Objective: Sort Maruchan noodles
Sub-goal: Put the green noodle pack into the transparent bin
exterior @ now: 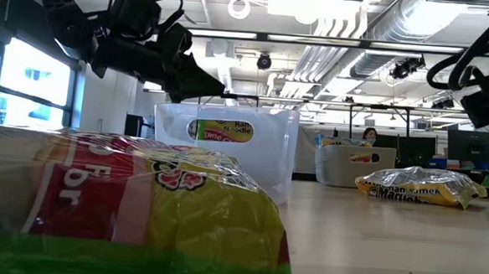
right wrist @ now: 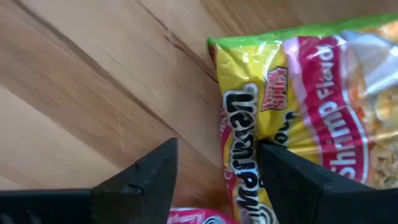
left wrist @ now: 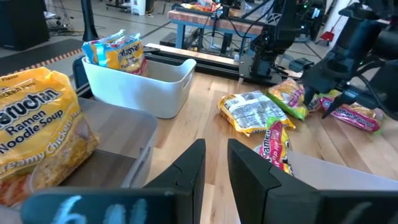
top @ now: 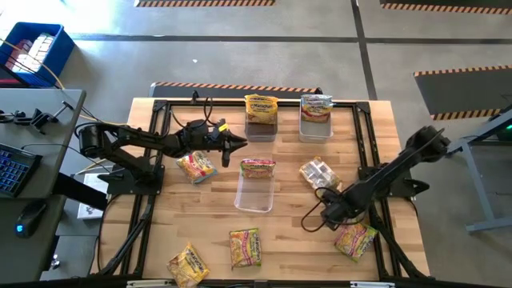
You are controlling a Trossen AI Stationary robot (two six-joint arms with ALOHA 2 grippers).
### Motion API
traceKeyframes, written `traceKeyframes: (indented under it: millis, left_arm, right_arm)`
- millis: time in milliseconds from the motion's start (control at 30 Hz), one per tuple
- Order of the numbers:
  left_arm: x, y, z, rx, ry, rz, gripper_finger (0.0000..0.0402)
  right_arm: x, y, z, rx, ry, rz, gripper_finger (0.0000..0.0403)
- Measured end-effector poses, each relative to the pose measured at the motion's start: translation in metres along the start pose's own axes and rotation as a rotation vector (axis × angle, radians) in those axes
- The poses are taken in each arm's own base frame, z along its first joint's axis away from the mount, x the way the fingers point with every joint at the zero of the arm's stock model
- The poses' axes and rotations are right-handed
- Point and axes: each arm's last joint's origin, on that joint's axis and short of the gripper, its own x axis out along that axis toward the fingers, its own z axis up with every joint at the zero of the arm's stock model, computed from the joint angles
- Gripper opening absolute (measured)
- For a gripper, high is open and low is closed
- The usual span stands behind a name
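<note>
Right gripper (top: 340, 218) low at the table's near right, fingers parted, nothing gripped; one finger (right wrist: 311, 180) lies against the edge of the shrimp packet (top: 354, 239), which is flat on the wood just nearer than the gripper.

Left gripper (top: 238, 144) hangs above the table left of centre, fingers a narrow gap apart, empty.

Other packets: one in the far dark bin (top: 261, 128), one in the far white bin (top: 314, 128), one inside the far end of the clear centre bin (top: 254, 192). Yellow packet (top: 197, 166) lies loose below the left arm. Silvery packet (top: 319, 174) sits right of the clear bin. Two more at the near edge: near-left packet (top: 188, 265) and near-centre packet (top: 246, 247).
</note>
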Motion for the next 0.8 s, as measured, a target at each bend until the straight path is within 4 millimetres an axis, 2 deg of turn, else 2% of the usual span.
traceKeyframes:
  millis: [133, 333, 633, 800]
  left_arm:
    - [0.000, -0.002, 0.000, -0.002, 0.000, -0.006, 0.0058]
    - [0.001, -0.003, 0.000, -0.005, -0.001, -0.011, 0.0058]
    - [0.001, -0.003, 0.000, -0.009, 0.000, -0.010, 0.0058]
    - [0.001, -0.003, 0.000, -0.009, 0.000, -0.011, 0.0058]
  right_arm:
    - [-0.001, 0.005, 0.001, -0.044, -0.010, -0.040, 0.0150]
    - [-0.017, 0.015, 0.008, -0.094, -0.144, -0.046, 0.0016]
    - [-0.038, 0.033, 0.039, -0.067, -0.258, 0.117, 0.0003]
    - [-0.064, 0.035, 0.053, -0.082, -0.174, 0.132, 0.0028]
